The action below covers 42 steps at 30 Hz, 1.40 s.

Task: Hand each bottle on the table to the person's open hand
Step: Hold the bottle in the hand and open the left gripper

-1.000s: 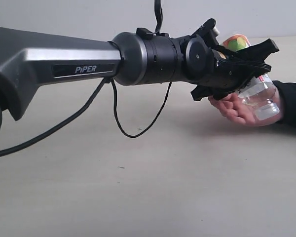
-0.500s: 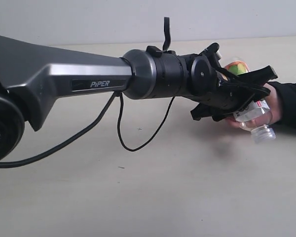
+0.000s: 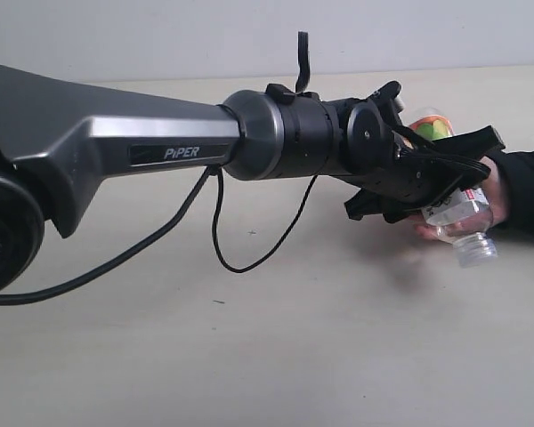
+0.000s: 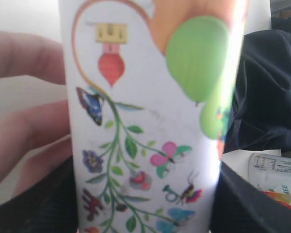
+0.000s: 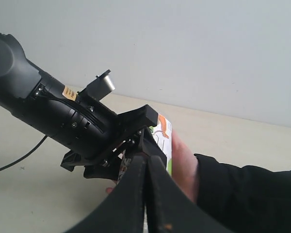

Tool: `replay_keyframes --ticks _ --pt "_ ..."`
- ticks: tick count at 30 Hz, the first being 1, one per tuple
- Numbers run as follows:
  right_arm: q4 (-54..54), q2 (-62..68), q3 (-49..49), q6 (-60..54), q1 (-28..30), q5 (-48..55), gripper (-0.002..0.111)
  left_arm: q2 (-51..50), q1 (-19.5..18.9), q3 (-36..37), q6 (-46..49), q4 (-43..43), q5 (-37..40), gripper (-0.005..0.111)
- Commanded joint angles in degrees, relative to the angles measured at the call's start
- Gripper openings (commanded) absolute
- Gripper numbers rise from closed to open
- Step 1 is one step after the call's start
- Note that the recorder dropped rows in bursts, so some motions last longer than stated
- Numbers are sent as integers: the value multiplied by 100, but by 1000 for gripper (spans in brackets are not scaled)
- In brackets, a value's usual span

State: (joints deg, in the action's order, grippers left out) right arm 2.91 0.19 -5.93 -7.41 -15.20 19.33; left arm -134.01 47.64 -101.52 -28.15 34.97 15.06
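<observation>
The clear bottle with the white fruit label [image 3: 463, 218] lies tilted, cap end down, between the jaws of my left gripper [image 3: 463, 169], which is shut on it at the exterior view's right. The person's hand [image 3: 497, 189] is wrapped around the same bottle from behind. In the left wrist view the label [image 4: 150, 121] fills the picture, with pink fingers [image 4: 24, 126] beside it. The right wrist view shows my right gripper [image 5: 146, 162] shut and empty, a little short of the bottle [image 5: 164, 141] and the hand [image 5: 184, 165]. Another bottle shows at the lower right of the left wrist view.
The pale beige table [image 3: 249, 338] stretches under the left arm [image 3: 160, 133], whose black cable [image 3: 240, 240] hangs in a loop. The person's dark sleeve [image 3: 527, 191] comes in from the right edge. A light wall stands behind.
The left arm has moved slightly lower. The person's hand has gone from open under the bottle to closed around it, and the bottle's cap end has dropped lower.
</observation>
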Motion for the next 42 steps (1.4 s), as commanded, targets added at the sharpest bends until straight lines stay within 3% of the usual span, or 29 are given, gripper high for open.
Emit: replay_keyframes --ticks 1,4,9,24,37,42 --pt "3 -19 15 -9 22 -76 0 38 31 1 77 -10 108 44" --pt "3 -19 15 -9 22 -76 0 38 31 1 92 -10 63 61" --pt "-9 -19 15 -9 22 -76 0 38 31 1 109 -29 6 71" --pt "31 -19 15 -9 22 -76 0 97 19 1 215 -67 -9 72" --pt "31 -19 15 -9 22 -76 0 294 -305 1 396 -96 996 71" --pt "31 -19 15 -9 22 -76 0 294 -305 1 410 -108 927 71"
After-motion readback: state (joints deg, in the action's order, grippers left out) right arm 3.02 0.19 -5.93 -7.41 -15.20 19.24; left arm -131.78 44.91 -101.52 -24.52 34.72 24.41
